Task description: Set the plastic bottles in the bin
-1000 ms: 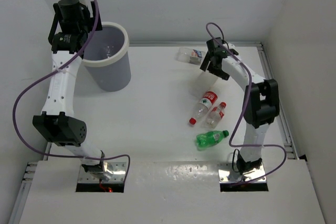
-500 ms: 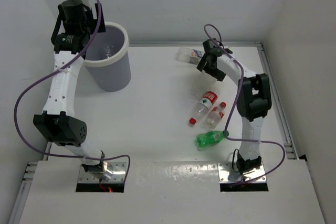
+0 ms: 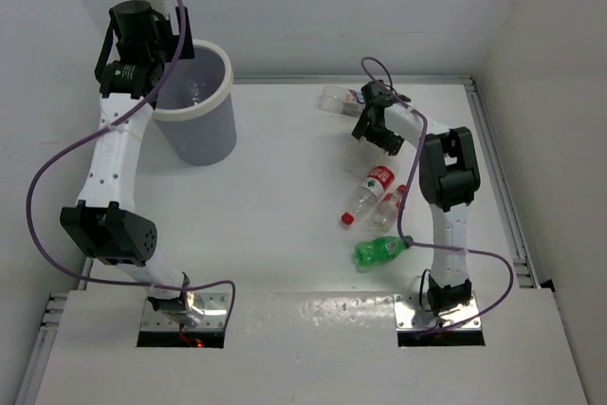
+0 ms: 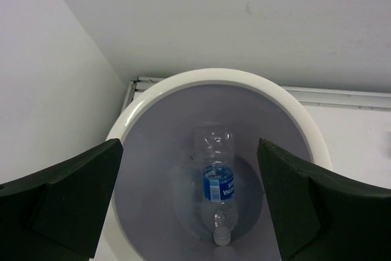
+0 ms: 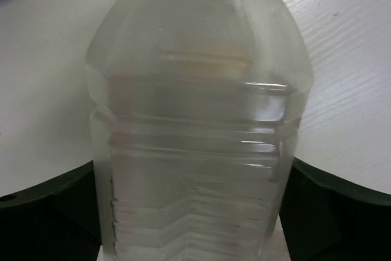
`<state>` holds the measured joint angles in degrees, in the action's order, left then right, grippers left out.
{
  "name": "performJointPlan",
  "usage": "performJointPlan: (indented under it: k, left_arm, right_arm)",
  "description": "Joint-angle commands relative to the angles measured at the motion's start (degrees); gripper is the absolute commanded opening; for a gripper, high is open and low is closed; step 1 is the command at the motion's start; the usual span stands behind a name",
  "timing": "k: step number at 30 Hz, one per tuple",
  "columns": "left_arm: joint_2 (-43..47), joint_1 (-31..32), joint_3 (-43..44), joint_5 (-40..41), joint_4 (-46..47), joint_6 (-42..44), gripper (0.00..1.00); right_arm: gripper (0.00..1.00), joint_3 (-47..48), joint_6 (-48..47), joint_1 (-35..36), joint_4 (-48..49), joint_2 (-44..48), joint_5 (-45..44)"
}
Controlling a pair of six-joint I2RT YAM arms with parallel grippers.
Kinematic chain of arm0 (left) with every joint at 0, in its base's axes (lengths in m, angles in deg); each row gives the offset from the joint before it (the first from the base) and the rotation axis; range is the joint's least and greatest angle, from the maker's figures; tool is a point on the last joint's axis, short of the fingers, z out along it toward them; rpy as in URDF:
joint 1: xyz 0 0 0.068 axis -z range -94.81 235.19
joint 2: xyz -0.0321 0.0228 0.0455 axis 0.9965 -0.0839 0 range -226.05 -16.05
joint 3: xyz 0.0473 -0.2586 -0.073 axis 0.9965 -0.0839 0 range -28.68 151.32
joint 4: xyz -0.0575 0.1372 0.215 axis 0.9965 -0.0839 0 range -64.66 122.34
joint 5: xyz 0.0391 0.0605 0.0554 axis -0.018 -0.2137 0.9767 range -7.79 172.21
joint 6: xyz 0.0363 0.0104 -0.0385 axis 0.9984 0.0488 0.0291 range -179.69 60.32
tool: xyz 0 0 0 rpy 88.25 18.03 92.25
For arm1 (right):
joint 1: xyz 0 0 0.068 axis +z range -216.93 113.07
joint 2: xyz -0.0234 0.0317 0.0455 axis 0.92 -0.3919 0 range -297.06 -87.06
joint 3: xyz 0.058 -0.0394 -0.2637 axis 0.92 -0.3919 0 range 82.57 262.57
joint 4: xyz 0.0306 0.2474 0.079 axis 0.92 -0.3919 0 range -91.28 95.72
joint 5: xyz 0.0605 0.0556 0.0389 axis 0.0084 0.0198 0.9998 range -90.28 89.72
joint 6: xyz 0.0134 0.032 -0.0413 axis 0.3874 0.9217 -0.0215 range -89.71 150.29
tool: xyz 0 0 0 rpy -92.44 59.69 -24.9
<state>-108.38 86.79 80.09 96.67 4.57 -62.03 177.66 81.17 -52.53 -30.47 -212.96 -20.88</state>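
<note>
Right gripper [image 3: 373,132] straddles a clear bottle [image 5: 195,120] lying on the table [image 3: 285,168], well apart from the bin [image 3: 220,92] (can't tell if it's clamped), left gripper [image 4: 189,181] gapes wide over the bin, so next up is probably pinch firmly, lift, carry across.

The bin [image 4: 214,75] has a thick rim of glossy white plastic and a matt lavender inner wall. The bottle [image 4: 217,181] lying in it is clear, crinkled plastic with a blue-white label. The left gripper [image 4: 190,169] has fingers [image 4: 67,206] of matt black plastic. The ribbed bottle [image 5: 195,120] is cloudy clear plastic, smooth and faintly shiny. The table [image 5: 342,59] is matt white with fine streaks. The base plate [image 3: 182,315] is shiny metal.
</note>
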Motion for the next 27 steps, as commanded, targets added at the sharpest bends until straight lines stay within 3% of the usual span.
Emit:
performJointPlan:
  k: [1, 4, 5, 8, 14, 18, 19, 22, 24, 27]
  left_arm:
    - [4.08, -0.02, -2.41, -3.38, 4.65, 0.42, 1.0]
    - [4.8, -0.55, -3.13, -6.72, 5.36, 0.42, 1.0]
    - [5.58, -0.55, -3.65, -8.38, 6.05, -0.28, 1.0]
    - [8.3, -1.96, -4.88, -13.38, 7.81, -2.56, 1.0]
    - [12.71, -7.67, -1.91, -30.34, 13.88, -3.88, 1.0]
    - [13.23, -10.13, 2.41, -52.37, 13.88, -10.64, 1.0]
    - [13.23, -9.52, 2.41, -63.39, 13.88, -12.75, 1.0]
    - [13.23, -5.75, -2.67, -76.46, 16.24, -22.67, 0.96]
    - [16.2, -1.88, -11.15, -78.7, 25.63, -31.43, 0.96]
    - [18.94, 3.13, -15.86, -78.71, 27.07, -32.37, 0.96]
  right_arm:
    - [0.89, 0.89, -1.3, 0.11, 1.82, 0.92, 0.82]
    - [0.64, 0.63, -5.07, 0.2, 3.4, 2.59, 3.46]
    - [0.47, 0.54, -6.21, 0.2, 3.57, 4.08, 5.11]
    - [0.36, -1.39, -7.19, -0.06, 4.8, 12.39, 10.57]
    - [0.24, -6.4, -9.91, -1.47, 9.89, 27.52, 28.14]
    - [0.12, -13.77, -13.79, -4.45, 22.27, 39.99, 56.9]
    - [0.11, -15.09, -13.09, -4.55, 32.48, 41.08, 63.08]
    - [0.09, -16.87, -8.98, -3.32, 43.09, 43.2, 72.35]
    - [0.09, -16.87, -5.28, -0.88, 53.19, 43.46, 79.39]
    - [0.09, -14.33, -8.92, 1.94, 55.0, 43.55, 84.31]
